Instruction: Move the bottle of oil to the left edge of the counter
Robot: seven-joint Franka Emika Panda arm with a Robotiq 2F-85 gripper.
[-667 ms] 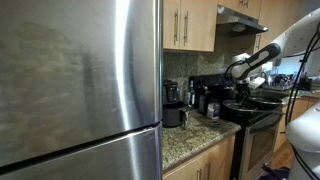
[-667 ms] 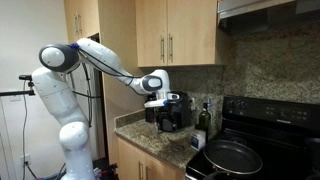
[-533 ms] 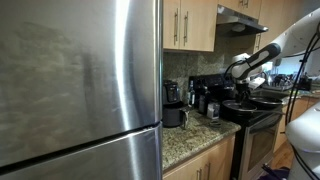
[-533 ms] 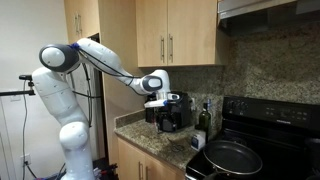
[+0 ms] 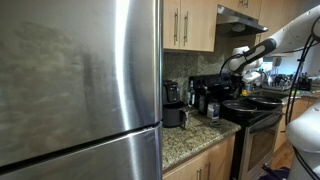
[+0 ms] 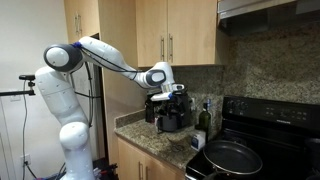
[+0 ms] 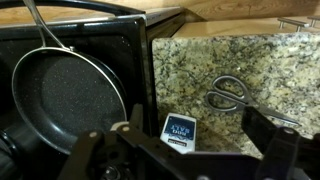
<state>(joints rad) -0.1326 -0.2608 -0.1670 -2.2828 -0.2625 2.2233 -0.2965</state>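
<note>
The bottle of oil, tall, dark and with a pale greenish label, stands upright on the granite counter between the black coffee maker and the stove. It also shows in an exterior view. My gripper hangs in the air above the counter, to the left of the bottle and apart from it. It is also in an exterior view. In the wrist view the gripper is open and empty, and the bottle is out of sight.
A black frying pan sits on the black stove top. Scissors lie on the granite. A small white container with a blue label stands near the stove. A steel fridge fills the foreground.
The gripper has risen and shifted a little. The bottle and the other things have not moved.
</note>
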